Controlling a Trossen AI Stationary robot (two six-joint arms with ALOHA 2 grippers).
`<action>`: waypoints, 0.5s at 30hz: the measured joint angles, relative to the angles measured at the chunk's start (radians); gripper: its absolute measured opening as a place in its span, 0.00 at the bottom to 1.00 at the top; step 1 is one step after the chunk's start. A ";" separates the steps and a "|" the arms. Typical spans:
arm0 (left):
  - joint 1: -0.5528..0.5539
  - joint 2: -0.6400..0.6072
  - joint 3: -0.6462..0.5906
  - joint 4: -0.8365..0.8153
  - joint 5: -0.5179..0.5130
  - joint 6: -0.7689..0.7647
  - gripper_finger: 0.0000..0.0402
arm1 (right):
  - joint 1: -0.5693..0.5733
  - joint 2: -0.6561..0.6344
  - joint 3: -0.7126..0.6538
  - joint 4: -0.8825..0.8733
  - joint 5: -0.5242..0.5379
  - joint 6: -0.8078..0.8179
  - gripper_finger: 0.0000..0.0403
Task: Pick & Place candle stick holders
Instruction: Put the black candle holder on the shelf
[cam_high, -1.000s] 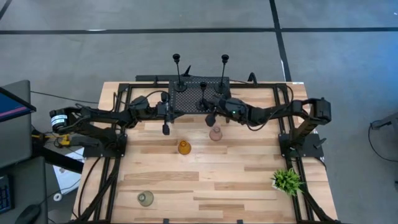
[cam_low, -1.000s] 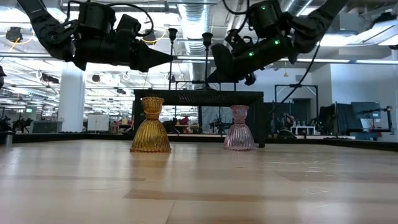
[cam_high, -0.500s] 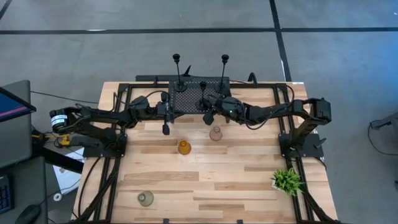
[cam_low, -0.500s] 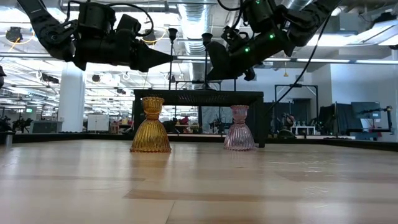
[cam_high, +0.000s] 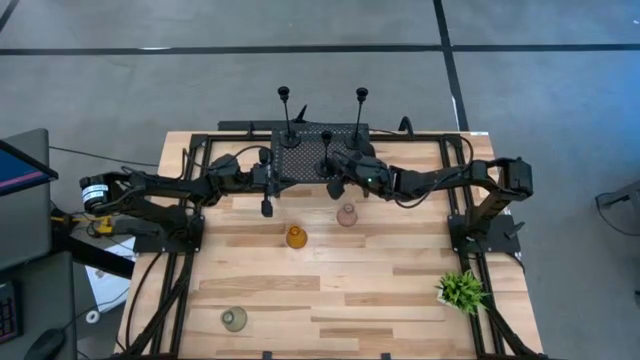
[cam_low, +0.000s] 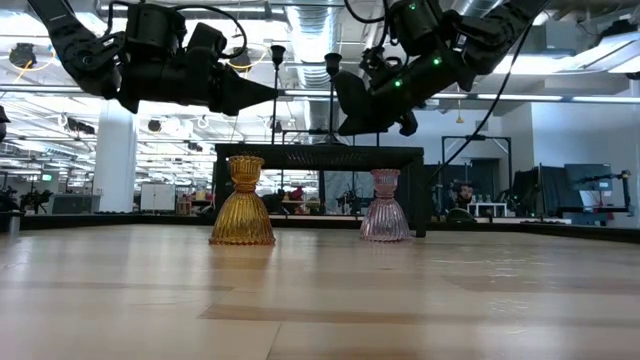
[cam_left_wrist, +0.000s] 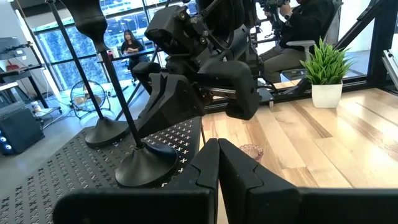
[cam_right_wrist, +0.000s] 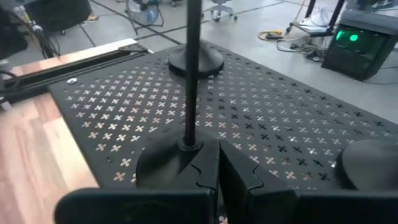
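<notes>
The right gripper (cam_high: 335, 187) was pressed together, holding nothing, just beside a black holder (cam_high: 326, 152) on the rack (cam_high: 300, 165). The left gripper (cam_high: 267, 206) was pressed together too. The pink holder (cam_high: 347, 214) and amber holder (cam_high: 295, 237) stood on the table (cam_high: 380, 290).

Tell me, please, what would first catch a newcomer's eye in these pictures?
Probably the black rack at the table's far edge with three slim black holders standing on it, both arms meeting there. The right gripper, fingers shut, hangs by the nearest one's stem. Then the amber holder and pink holder, side by side on the wood.
</notes>
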 joint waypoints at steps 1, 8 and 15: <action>0.000 0.000 0.000 0.000 0.000 0.002 0.01 | 0.000 0.000 0.000 0.003 0.000 0.000 0.00; 0.000 0.000 0.000 0.000 0.000 0.003 0.01 | 0.000 0.000 0.000 0.034 0.011 0.000 0.00; 0.000 0.000 0.000 0.000 0.000 0.003 0.01 | 0.000 0.000 0.000 0.073 -0.019 0.000 0.00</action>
